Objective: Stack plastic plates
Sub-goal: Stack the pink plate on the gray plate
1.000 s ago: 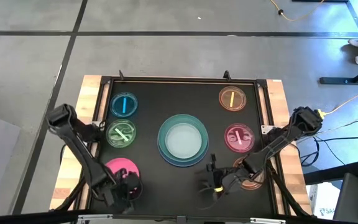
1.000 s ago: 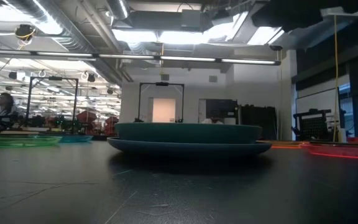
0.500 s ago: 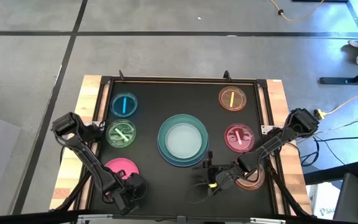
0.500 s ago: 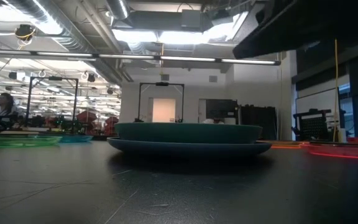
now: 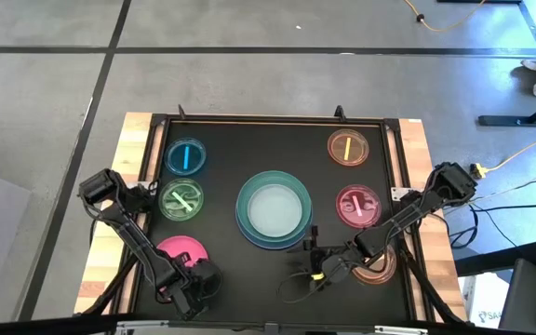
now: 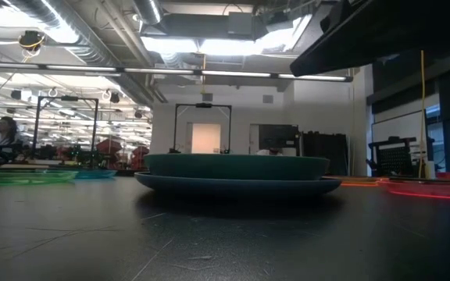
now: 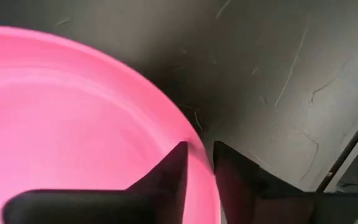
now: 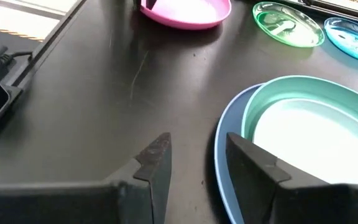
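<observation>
Black scuffed tabletop (image 5: pixel 221 279) in an open workshop — left gripper (image 7: pixel 197 163) fingers straddle the pink plate (image 7: pixel 73 124) rim, right gripper (image 8: pixel 194 158) released; no legible writing.

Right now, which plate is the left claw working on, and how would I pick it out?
Start from the big stack of plates in the middle of the black table. Go toward the near left corner, in front of the green dish. There lies the pink plate, its rim between the left claw's fingers: the only solid, opaque pink one.
</observation>
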